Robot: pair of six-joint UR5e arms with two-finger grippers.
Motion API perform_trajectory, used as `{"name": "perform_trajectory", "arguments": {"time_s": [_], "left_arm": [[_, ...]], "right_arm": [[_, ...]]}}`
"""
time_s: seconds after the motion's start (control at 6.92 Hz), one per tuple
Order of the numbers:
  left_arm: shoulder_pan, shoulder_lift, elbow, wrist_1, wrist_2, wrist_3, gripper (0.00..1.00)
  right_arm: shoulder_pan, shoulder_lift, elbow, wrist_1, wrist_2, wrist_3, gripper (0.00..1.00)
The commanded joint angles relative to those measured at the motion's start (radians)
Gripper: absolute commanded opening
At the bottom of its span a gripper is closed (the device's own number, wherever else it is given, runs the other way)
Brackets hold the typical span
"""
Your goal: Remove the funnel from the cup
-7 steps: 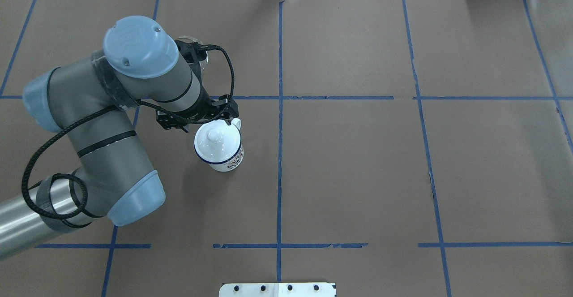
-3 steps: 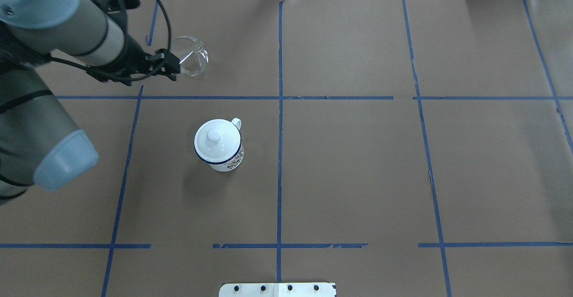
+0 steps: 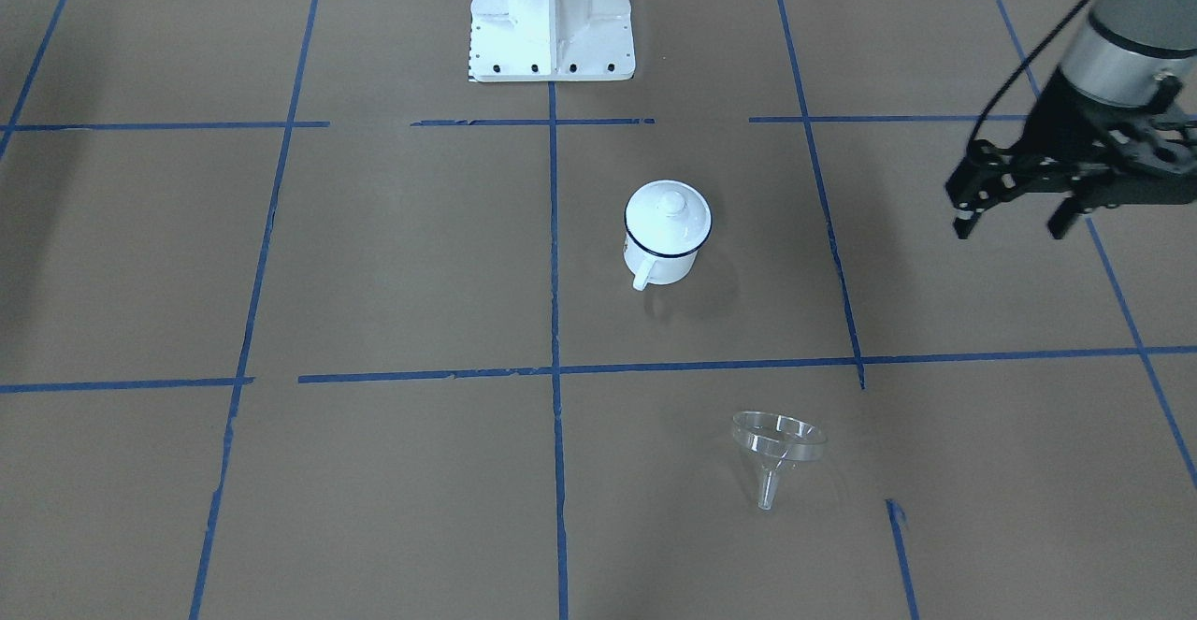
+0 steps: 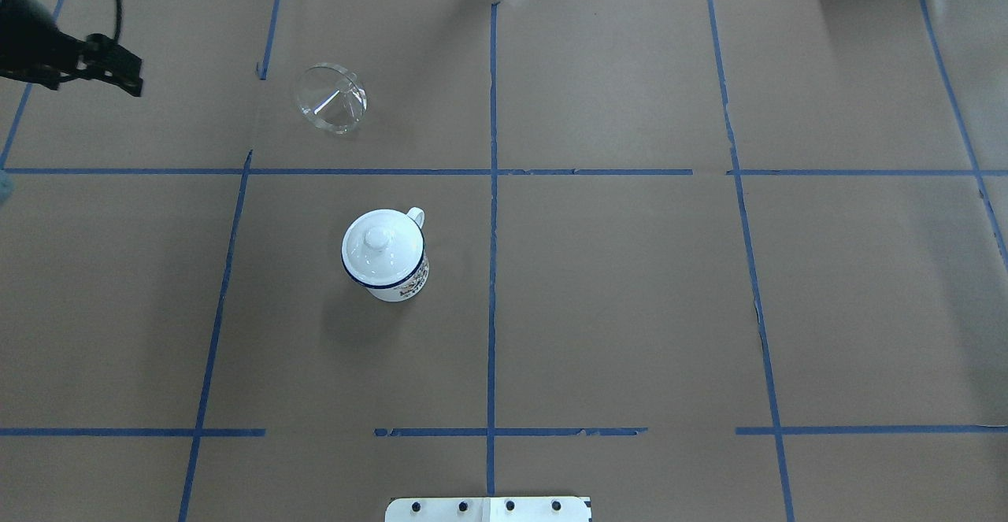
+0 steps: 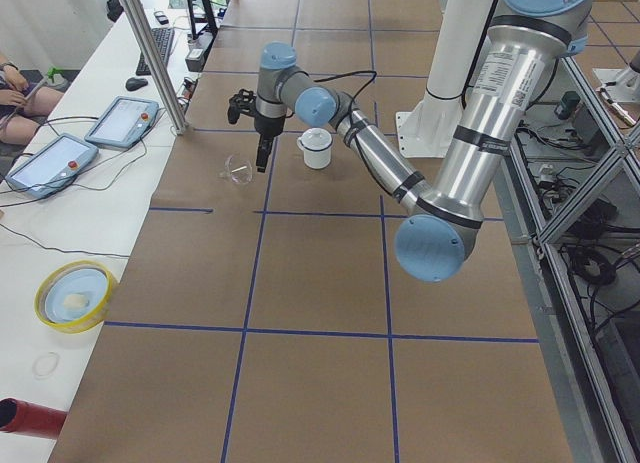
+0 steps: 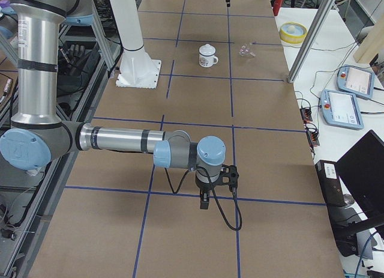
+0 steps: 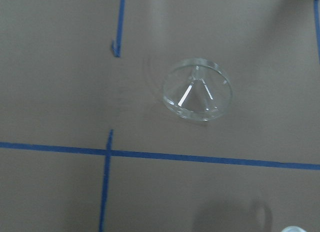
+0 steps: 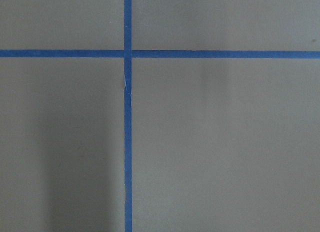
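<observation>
Overhead exterior puts the funnel (image 4: 331,99) out of the cup (image 4: 385,254) and down on the worktop (image 4: 630,309), in the grid square beyond the mug, with a blue tape line (image 4: 394,172) running between the two. They sit well apart. By the front-facing view it lies tipped over, wide rim raised, with the thin spout pointing roughly toward the operators' edge. The cup stands upright with a round white lid (image 4: 378,238) seated on it, handle on the far side from my base. My left arm (image 3: 1113,59) is by far the nearer one. Its jaws are spread and hold nothing, hanging above the worktop out at my left, with the funnel lying away to their right and nothing standing between them. The left wrist camera looks straight down into the funnel's mouth. My right arm (image 6: 120,139) is well off at the other end of the worktop, and I cannot tell whether its jaws are parted or closed. I judge the removal finished, with no further grasp needed.
</observation>
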Motion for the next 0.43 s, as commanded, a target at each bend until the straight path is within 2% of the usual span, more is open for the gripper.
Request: {"name": "perform_trajectory", "arguments": {"time_s": [0.0, 0.29], "left_arm": [[-0.242, 0.13, 0.199, -0.145, -0.13, 0.416, 1.0], [-0.353, 0.297, 0.286, -0.286, -0.16, 0.578, 1.0]], "right_arm": [[0.0, 0.0, 0.001, 0.0, 0.0, 0.0, 1.0], [0.0, 0.0, 0.0, 0.0, 0.0, 0.0, 1.0]]}}
